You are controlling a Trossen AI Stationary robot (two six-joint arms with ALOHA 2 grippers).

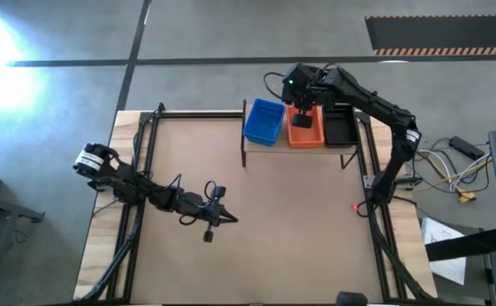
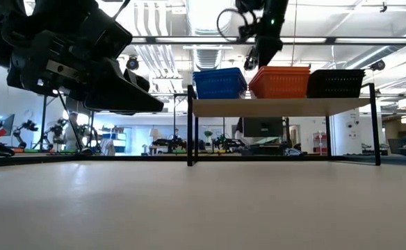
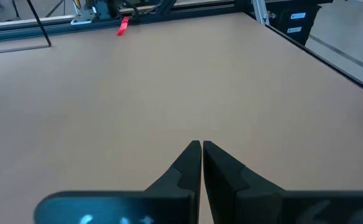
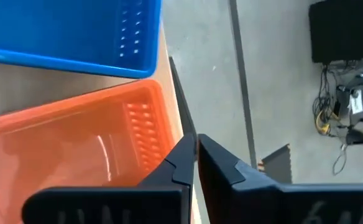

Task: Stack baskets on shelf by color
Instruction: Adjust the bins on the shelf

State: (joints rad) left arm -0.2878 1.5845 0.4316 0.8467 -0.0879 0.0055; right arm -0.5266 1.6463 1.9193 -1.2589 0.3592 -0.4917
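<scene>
Three basket piles stand side by side on the shelf at the table's far edge: blue, orange and black. How many baskets are in each pile I cannot tell. My right gripper is shut, points down and hangs just over the orange basket, by its far end wall; no contact shows. My left gripper is shut on nothing and waits low over the bare tabletop, left of the middle.
Dark frame rails run along the table's left and right sides. A small red piece sits by the right rail. Cables lie on the floor right of the table. Bare tabletop stretches in front of the shelf.
</scene>
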